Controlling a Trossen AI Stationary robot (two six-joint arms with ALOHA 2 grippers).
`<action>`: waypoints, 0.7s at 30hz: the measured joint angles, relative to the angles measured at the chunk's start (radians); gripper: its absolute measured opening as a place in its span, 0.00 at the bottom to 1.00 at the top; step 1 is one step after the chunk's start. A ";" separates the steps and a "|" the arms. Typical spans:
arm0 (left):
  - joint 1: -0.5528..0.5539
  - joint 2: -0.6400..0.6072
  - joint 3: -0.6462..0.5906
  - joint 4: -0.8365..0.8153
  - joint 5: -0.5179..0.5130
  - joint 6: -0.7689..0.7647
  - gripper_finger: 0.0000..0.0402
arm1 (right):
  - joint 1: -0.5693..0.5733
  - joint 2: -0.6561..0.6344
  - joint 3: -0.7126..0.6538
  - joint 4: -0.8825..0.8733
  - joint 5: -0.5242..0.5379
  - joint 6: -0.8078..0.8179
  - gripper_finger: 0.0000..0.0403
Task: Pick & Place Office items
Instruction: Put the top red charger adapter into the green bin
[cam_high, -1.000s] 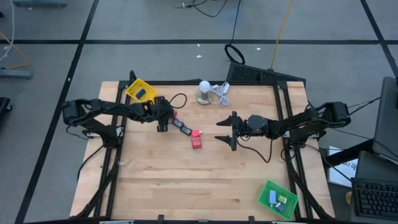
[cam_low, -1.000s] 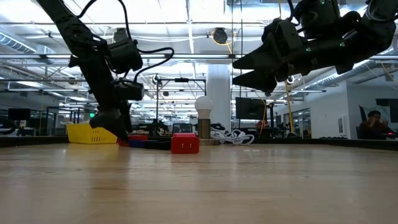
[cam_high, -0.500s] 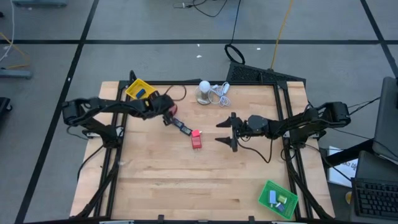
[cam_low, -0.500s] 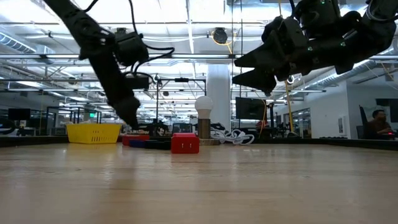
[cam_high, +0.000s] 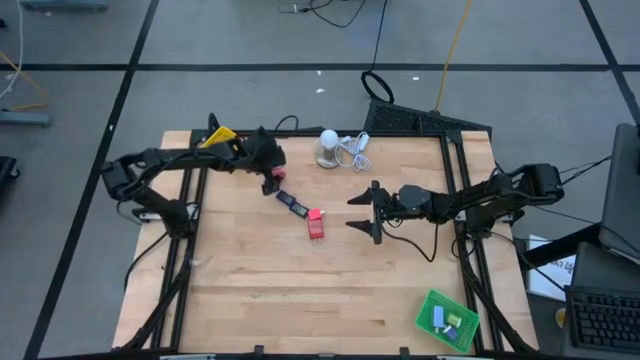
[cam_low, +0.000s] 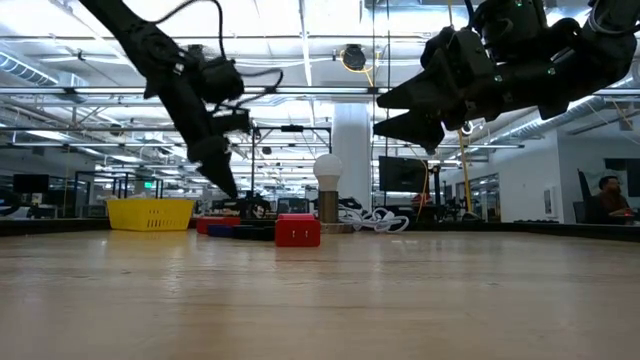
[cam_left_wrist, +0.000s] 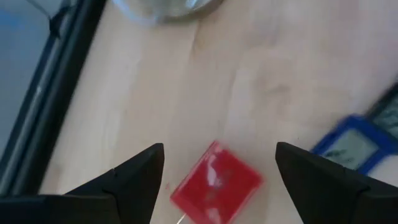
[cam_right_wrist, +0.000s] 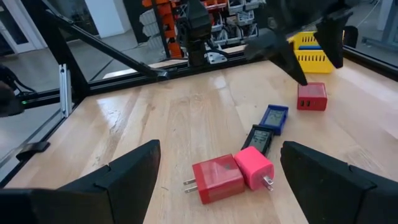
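In the high view the left hand (cam_high: 268, 182) sits in the upper left part of the table (cam_high: 300, 290), just right of the yellow tray (cam_high: 220, 137), which the arm partly covers. Its fingers are spread with nothing between them; the left wrist view shows a red charger block (cam_left_wrist: 216, 183) lying on the wood in the gap below them, with a blue block (cam_left_wrist: 350, 144) just beside it toward the frame's right edge. The low view shows this hand lifted clear of the table surface.

The right hand (cam_high: 364, 210) hangs right of centre, its fingers spread wide and empty, raised above the table in the low view. In front of it, near the middle of the frame, lie a second red block (cam_right_wrist: 217, 180) touching a pink block (cam_right_wrist: 254, 167), then a dark flat rectangle (cam_right_wrist: 257, 137). In the lower right corner the green tray (cam_high: 447, 320) holds a few small items.
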 joint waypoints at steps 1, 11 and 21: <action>0.009 0.013 0.000 -0.004 -0.001 -0.001 0.76 | 0.000 0.000 0.000 0.000 0.000 0.000 0.79; 0.021 0.184 0.002 0.001 0.023 0.003 0.77 | 0.000 0.000 0.000 -0.003 0.000 0.011 0.79; -0.020 0.147 -0.001 -0.086 -0.107 -0.063 0.77 | 0.000 0.000 0.000 -0.017 -0.001 0.006 0.79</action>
